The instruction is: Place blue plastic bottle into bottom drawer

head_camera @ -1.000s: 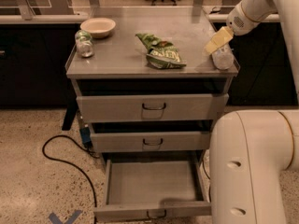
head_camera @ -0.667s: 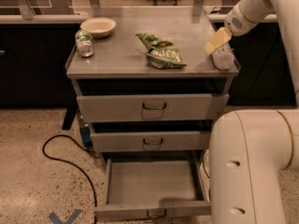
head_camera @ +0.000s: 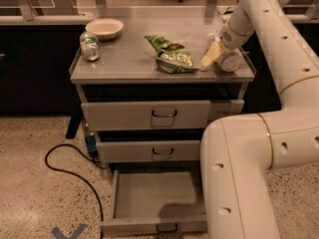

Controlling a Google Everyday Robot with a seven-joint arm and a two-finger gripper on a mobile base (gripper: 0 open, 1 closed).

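Care counts here: my gripper (head_camera: pixel 210 58) sits at the surface's (head_camera: pixel 124 59) right front corner, just beside the blue plastic bottle (head_camera: pixel 230 61), spread or pinching I cannot tell, so I should grip squarely across its body before lifting toward the open bottom drawer (head_camera: pixel 149 195).

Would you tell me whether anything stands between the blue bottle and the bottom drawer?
Nothing visible does. The hand is at the blue bottle at the right end of the cabinet top; the bottom drawer is pulled out, though the robot's arm hides its right side.
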